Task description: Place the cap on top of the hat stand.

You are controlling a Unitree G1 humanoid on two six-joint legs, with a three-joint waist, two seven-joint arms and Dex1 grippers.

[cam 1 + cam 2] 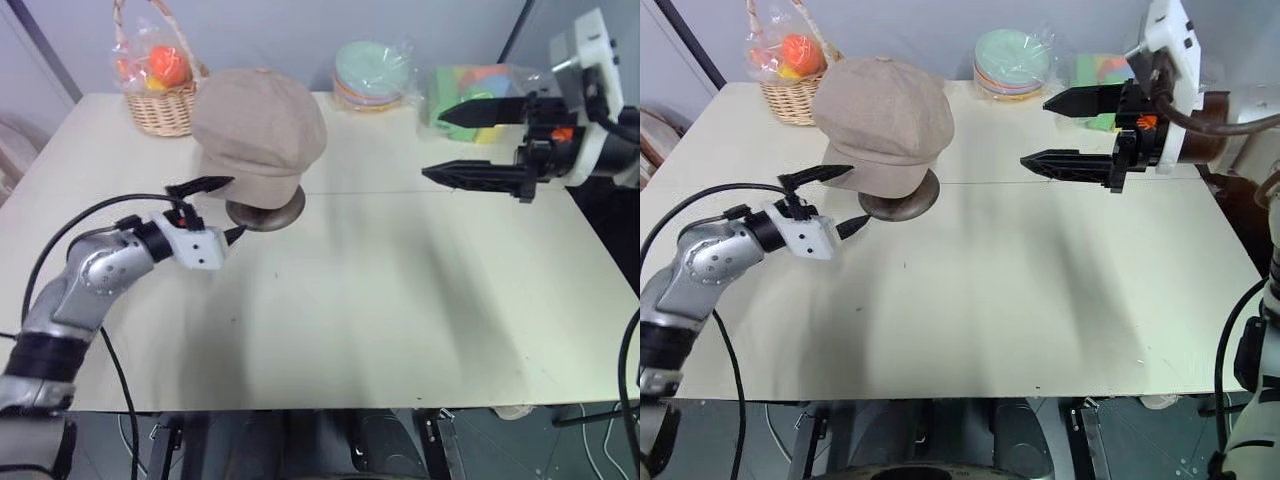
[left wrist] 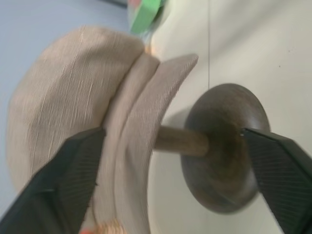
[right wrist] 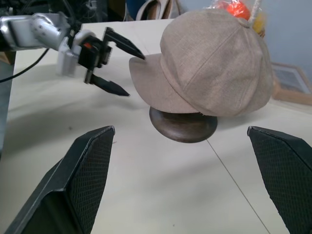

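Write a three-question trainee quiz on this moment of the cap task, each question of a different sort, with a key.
1. True or false: the cap sits on the hat stand.
2. Multiple choice: the left gripper is A) clamped on the brim, B) open beside the brim and base, C) inside the wicker basket.
3. Fill in: the right gripper hovers above the table with its jaws ____.

Key: 1 true; 2 B; 3 open.
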